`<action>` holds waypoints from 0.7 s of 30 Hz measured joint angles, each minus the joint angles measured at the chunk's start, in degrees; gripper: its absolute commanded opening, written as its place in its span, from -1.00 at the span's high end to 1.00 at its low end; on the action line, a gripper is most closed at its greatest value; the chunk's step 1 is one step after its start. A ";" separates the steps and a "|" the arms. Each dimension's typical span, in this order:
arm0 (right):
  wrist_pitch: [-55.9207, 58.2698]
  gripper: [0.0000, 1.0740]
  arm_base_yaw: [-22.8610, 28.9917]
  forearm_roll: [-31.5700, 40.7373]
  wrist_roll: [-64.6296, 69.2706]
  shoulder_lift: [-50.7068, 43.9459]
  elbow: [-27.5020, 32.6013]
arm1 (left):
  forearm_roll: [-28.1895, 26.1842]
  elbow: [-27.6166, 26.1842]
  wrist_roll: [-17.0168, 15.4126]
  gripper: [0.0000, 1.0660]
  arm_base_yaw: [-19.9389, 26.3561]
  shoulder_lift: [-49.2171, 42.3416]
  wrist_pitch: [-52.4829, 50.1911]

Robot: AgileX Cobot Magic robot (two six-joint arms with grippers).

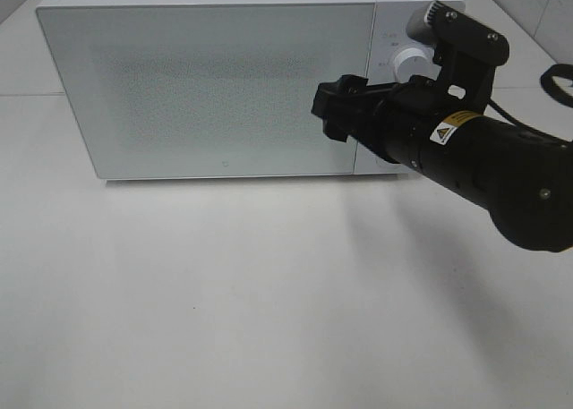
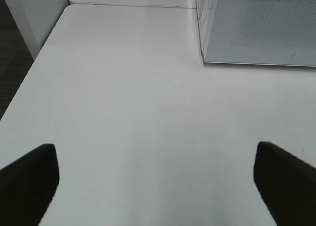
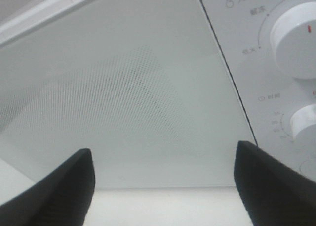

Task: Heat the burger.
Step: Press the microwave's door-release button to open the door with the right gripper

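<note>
1. Burger: no sighting in any of the three views, so where it lies relative to either claw can't be told.
2. Right gripper point(image 1: 333, 105) first: its fingers point(image 3: 54, 186) stand wide apart, with nothing between them and nothing held.
3. It hangs in front of the microwave point(image 1: 215, 6), level with the right edge of the door point(image 1: 206, 87) and just beside the control panel point(image 1: 387, 42). Whether the tips touch the glass, I can't tell.
4. From the right wrist, the door's dotted mesh fills the gap between the fingers. The upper knob point(image 3: 296, 43) and lower knob point(image 3: 306, 122) are both cut off at the picture's edge.
5. The door is shut, and its mesh reads as a pale grey haze that hides whatever is inside.
6. Left gripper point(image 2: 155, 186): fingers spread as wide, empty, above the bare white table point(image 2: 123, 87), with the microwave's lower corner well beyond. The high camera doesn't show this claw.
7. In the high view, the right arm's black body covers part of the control panel.
</note>
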 measured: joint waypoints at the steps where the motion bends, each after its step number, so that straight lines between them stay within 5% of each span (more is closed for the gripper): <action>1: 2.69 -0.43 0.00 1.03 -6.59 -1.38 0.06 | 0.00 0.00 0.00 -0.87 0.00 0.00 0.00; 11: 13.29 -0.43 -1.72 6.36 -29.39 -8.59 0.00 | 0.00 0.00 0.00 -0.87 0.00 0.00 0.00; 21: 40.16 -0.43 -13.35 -3.21 -28.07 -19.37 -3.15 | 0.00 0.00 0.00 -0.87 0.00 0.00 0.00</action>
